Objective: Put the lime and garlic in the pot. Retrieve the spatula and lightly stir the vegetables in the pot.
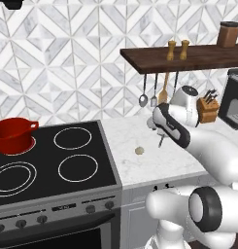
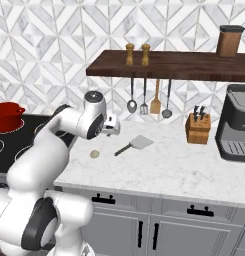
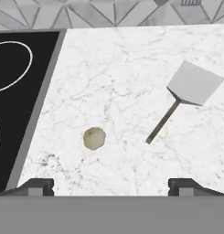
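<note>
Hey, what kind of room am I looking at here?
A home kitchen, rendered rather than real: a black glass cooktop with a red pot on it, utensils hanging under a wooden shelf, and a knife block on the marble counter.

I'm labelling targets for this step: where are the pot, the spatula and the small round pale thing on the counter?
pot (image 1: 12,132): left base view, red side wall.
spatula (image 3: 194,83): hand view, flat blade.
small round pale thing (image 3: 93,138): hand view, its middle.

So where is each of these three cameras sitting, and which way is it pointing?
Left base view: behind the arm's left, facing the stove with the pot; the arm rises lower right.
Right base view: behind its right, facing the counter and knife block; the arm rises lower left.
Hand view: on the hand, looking down past open fingertips.
All three share the garlic; right and hand views share the spatula.
</note>
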